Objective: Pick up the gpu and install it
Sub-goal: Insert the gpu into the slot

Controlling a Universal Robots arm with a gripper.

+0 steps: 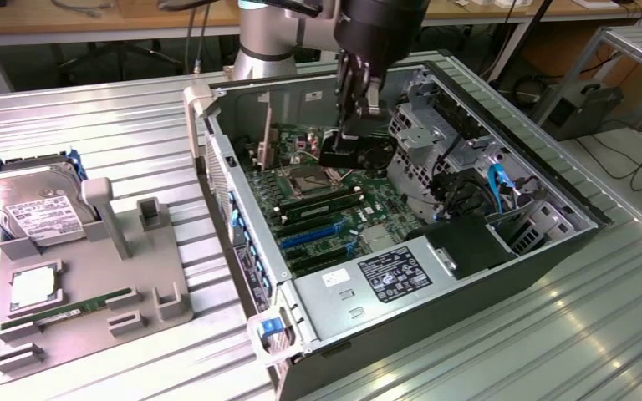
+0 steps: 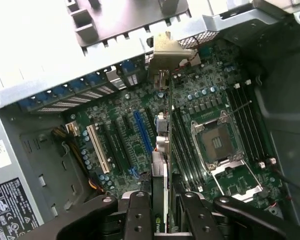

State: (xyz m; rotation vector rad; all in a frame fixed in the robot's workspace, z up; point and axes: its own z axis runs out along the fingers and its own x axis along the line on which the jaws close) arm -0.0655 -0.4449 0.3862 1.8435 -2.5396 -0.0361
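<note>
My gripper [image 1: 357, 117] reaches down into the open computer case [image 1: 544, 180] and is shut on the gpu [image 1: 357, 153], a thin black card held above the motherboard [image 1: 333, 209]. In the wrist view the gpu [image 2: 164, 165] stands edge-on between my two black fingers [image 2: 139, 215], and its silver bracket [image 2: 167, 50] points at the case's rear slot wall. The card hangs over the green board between the blue expansion slot [image 2: 142, 131] and the memory slots beside the bare CPU socket [image 2: 216, 141]. Whether its lower edge touches a slot is hidden.
A grey fixture tray [image 1: 131, 276] lies at the exterior view's left, holding a silver hard drive [image 1: 31, 205], a CPU chip [image 1: 33, 288] and a green memory stick [image 1: 70, 309]. Inside the case sit the power supply [image 1: 394, 271], drive cages and cables [image 1: 500, 188].
</note>
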